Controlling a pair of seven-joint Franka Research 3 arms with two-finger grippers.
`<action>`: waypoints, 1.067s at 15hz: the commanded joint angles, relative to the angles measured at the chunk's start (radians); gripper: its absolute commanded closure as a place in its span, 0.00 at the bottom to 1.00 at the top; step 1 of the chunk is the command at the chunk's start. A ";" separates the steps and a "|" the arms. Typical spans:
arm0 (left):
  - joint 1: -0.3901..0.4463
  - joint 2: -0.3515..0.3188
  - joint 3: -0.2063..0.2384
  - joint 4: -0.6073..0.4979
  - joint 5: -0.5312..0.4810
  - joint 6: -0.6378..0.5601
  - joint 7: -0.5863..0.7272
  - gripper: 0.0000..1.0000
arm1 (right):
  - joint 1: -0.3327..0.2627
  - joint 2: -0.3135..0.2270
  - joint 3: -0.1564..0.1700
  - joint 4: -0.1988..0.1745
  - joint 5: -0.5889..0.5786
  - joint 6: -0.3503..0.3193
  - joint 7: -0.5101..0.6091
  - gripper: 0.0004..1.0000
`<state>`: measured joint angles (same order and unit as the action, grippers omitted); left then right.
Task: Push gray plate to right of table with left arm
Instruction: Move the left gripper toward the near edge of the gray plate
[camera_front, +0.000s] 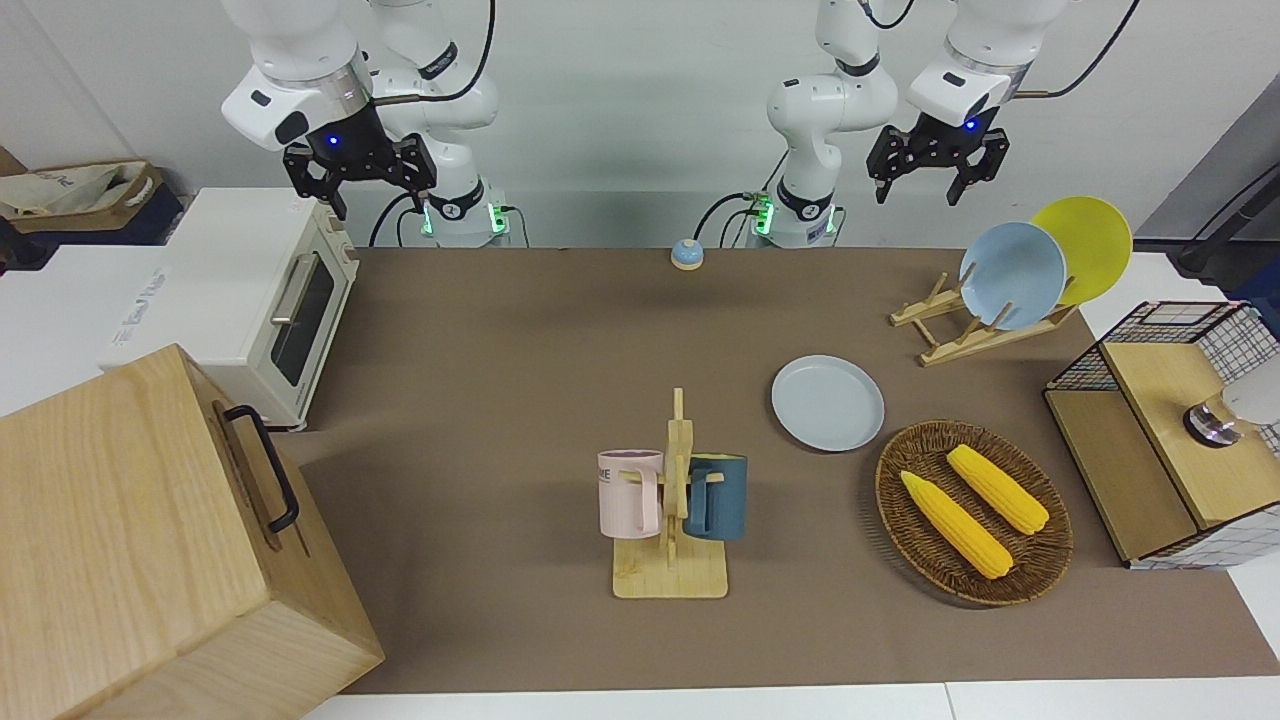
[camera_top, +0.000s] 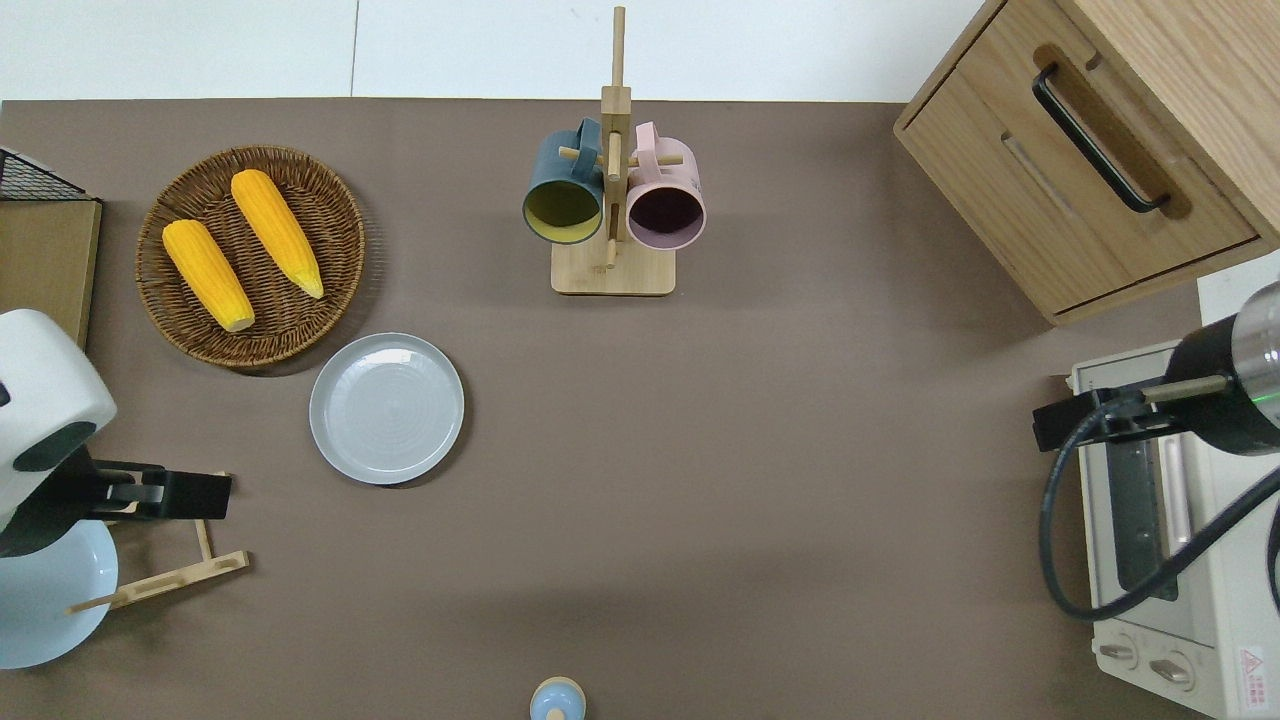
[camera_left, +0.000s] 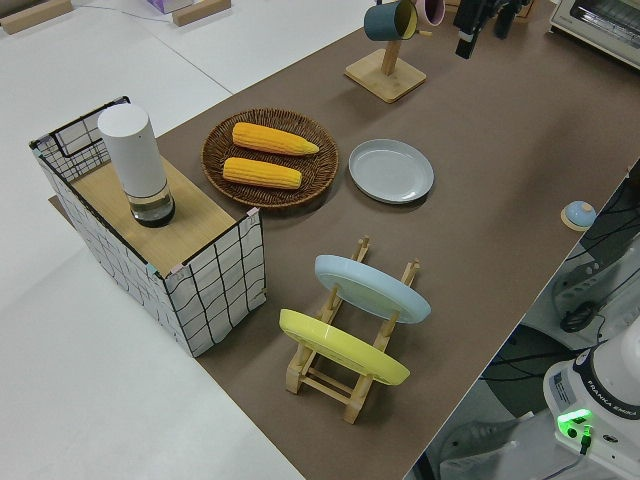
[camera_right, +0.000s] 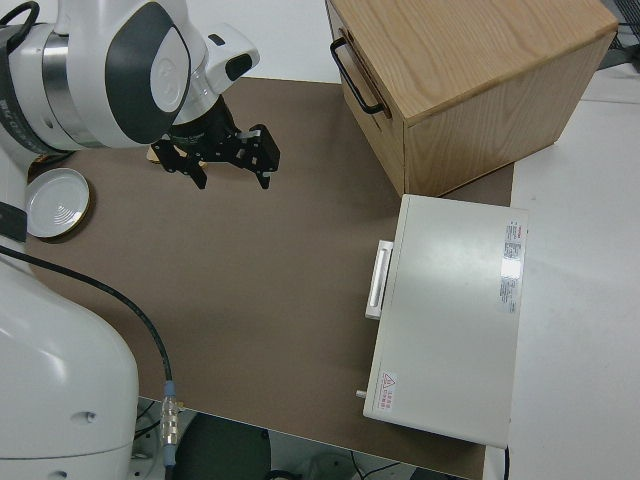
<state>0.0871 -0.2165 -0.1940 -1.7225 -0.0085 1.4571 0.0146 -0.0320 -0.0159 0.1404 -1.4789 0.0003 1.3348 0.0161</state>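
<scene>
Lying flat on the table (camera_front: 520, 400), the gray plate (camera_front: 828, 403) sits toward the left arm's end, nothing on it, no gripper touching it. We list beside it, touching or nearly touching its rim and farther from the robots, a wicker basket (camera_front: 1040, 570) holding two corn cobs (camera_front: 955, 523). Nearer to the robots than the plate, we note a wooden rack (camera_front: 960, 335) carrying a blue plate (camera_front: 1012, 275) and a yellow plate (camera_front: 1095, 240), both leaning on edge. At the left arm's end stands a wire-sided box (camera_front: 1160, 480) with a white cylinder (camera_left: 135, 165) on its wooden top.

Toward mid-table, farther from the robots, we record a mug tree (camera_front: 672, 540) with a pink mug (camera_front: 630, 492) and a dark blue mug (camera_front: 718, 497) hung on either side. A small blue knob-like item (camera_front: 687, 253) rests at the table edge nearest the robots.

The left gripper (camera_front: 928, 185) hangs in the air over the rack, well apart from the gray plate, its jaws apart and holding nothing. The right gripper (camera_front: 372, 195) is parked, its jaws likewise apart.

At the right arm's end we enter a white toaster oven (camera_front: 270, 300) and a wooden drawer cabinet (camera_front: 150, 560) with a black handle (camera_front: 265, 465).
</scene>
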 joint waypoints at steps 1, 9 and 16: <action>0.008 -0.001 0.023 0.015 -0.015 -0.036 0.001 0.01 | -0.020 -0.002 0.016 0.009 0.004 -0.016 0.013 0.02; 0.010 0.000 0.024 0.006 -0.013 -0.070 0.001 0.00 | -0.019 -0.002 0.016 0.009 0.004 -0.016 0.012 0.02; 0.007 0.006 0.022 -0.052 -0.015 -0.018 0.001 0.00 | -0.020 -0.002 0.016 0.009 0.004 -0.016 0.012 0.02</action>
<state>0.0897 -0.2061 -0.1707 -1.7360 -0.0087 1.4071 0.0141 -0.0320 -0.0159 0.1404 -1.4789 0.0003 1.3348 0.0161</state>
